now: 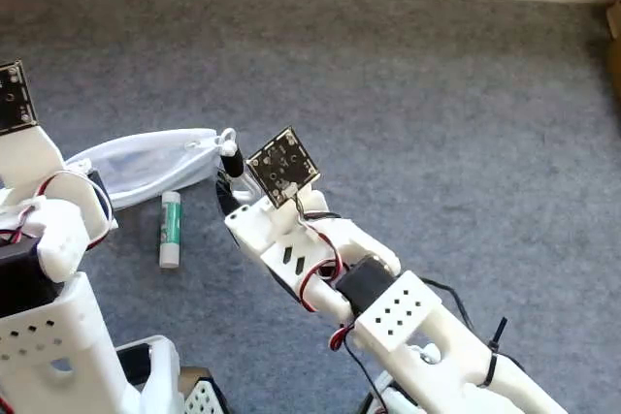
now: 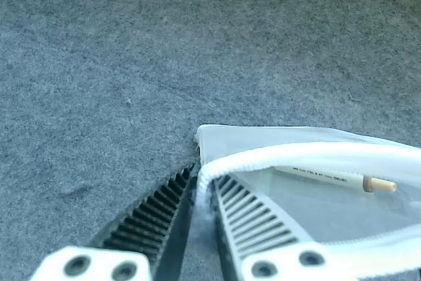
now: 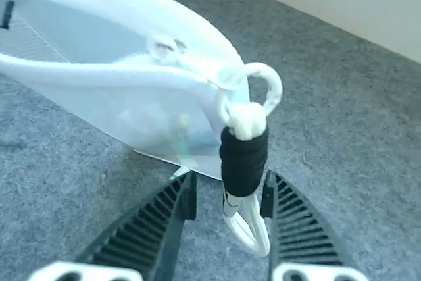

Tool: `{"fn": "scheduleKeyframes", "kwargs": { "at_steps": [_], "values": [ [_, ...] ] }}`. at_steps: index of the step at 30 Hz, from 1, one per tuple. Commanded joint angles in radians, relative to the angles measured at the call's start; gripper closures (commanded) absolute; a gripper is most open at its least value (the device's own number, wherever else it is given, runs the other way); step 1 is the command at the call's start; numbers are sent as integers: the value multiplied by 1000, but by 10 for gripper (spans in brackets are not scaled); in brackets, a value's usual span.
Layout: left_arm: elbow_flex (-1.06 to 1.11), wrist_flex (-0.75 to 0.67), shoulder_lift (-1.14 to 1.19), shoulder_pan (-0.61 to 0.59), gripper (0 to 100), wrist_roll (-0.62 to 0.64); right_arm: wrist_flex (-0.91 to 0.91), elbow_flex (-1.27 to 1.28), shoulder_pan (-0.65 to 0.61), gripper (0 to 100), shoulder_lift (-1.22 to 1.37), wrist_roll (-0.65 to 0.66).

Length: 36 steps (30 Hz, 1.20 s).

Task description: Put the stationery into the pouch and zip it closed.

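Note:
A white translucent pouch (image 1: 155, 164) hangs between the two arms, its mouth partly open. My left gripper (image 2: 200, 172) is shut on the pouch's (image 2: 316, 156) end edge, and a cream pen (image 2: 329, 177) lies inside. At the other end, the black-wrapped zipper pull (image 3: 243, 159) with its white cord loop stands between the fingers of my right gripper (image 3: 229, 185). That gripper is slightly open: one finger touches the pull, the other is a little apart. A green-and-white glue stick (image 1: 171, 230) lies on the carpet just in front of the pouch.
Grey carpet (image 1: 437, 94) covers the whole work area, stretching wide behind and to the right of the arms. A pale wall base runs along the far edge. The arms' white bodies fill the near left and near right corners.

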Motion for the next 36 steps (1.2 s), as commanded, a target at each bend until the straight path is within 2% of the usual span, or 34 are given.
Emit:
{"fn": "scheduleKeyframes", "kwargs": {
  "at_steps": [1,36],
  "values": [
    [-5,0,-10,21,993,3,-68,-65,15,839,2,-11],
    [-5,0,-10,21,993,3,-82,-65,15,843,-2,25]
  ]
}}
